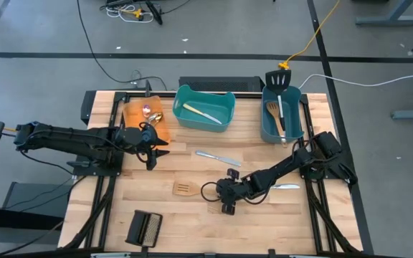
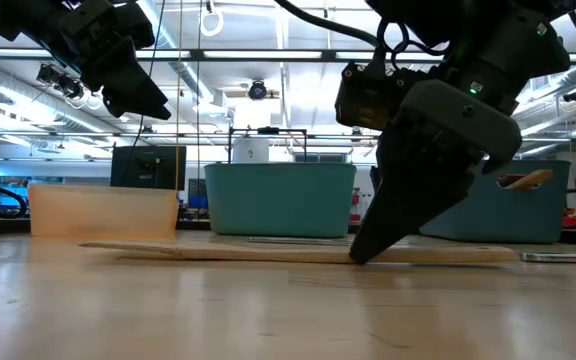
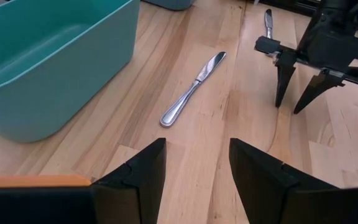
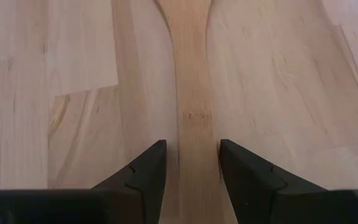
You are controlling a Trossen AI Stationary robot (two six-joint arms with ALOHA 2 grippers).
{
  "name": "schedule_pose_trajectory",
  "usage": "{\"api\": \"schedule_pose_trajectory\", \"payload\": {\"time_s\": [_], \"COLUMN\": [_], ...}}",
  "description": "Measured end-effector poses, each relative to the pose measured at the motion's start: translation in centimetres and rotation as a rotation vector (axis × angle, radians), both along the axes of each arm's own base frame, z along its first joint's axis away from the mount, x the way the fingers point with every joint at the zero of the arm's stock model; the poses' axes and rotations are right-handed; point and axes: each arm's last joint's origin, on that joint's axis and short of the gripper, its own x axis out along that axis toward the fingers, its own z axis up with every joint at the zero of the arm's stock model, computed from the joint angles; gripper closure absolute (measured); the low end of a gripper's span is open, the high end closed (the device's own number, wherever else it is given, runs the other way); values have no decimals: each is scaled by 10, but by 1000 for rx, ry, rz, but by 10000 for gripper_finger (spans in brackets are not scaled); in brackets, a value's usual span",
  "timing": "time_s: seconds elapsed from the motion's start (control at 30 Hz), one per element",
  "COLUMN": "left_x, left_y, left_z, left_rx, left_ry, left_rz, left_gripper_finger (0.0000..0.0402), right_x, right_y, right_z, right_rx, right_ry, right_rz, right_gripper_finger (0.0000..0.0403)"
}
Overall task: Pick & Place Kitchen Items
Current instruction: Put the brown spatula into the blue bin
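Observation:
A wooden slotted spatula (image 1: pixel 185 188) lies flat on the table, its handle (image 4: pixel 192 118) pointing toward the table's right edge. My right gripper (image 1: pixel 229 195) is open and points down. Its two fingers stand on either side of that handle, their tips low at the table top in the low view (image 2: pixel 366 252). My left gripper (image 1: pixel 151 149) is open and empty, held above the table beside the orange bin (image 1: pixel 136 113). A silver table knife (image 1: pixel 217 158) lies between the arms and also shows in the left wrist view (image 3: pixel 191 93). A second knife (image 1: pixel 287 186) lies by the right arm.
The orange bin holds small spoons (image 1: pixel 150 112). The middle teal bin (image 1: pixel 205 120) holds a utensil. The right teal bin (image 1: pixel 265 122) holds a black spatula (image 1: pixel 278 80) and a wooden one. A black ribbed block (image 1: pixel 143 229) lies near the front left.

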Motion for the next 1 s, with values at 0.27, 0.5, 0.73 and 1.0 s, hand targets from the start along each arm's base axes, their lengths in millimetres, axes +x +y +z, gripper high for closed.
{"api": "schedule_pose_trajectory", "payload": {"time_s": [0.27, 0.5, 0.73, 1.0], "left_x": [0, 0, 0, 0], "left_y": [0, 0, 0, 0], "left_z": [0, 0, 0, 0], "left_rx": [0, 0, 1, 1], "left_ry": [0, 0, 0, 0], "left_rz": [0, 0, -1, -1], "left_gripper_finger": [220, 220, 220, 220], "right_x": [-4, -7, -7, -8], "right_y": [1, 5, 6, 6], "right_z": [-2, -6, -15, -15], "right_rx": [-4, -14, -17, -11], "right_ry": [38, 61, 75, 89], "right_rz": [-11, -11, -26, -31], "right_gripper_finger": [241, 241, 241, 241]}}
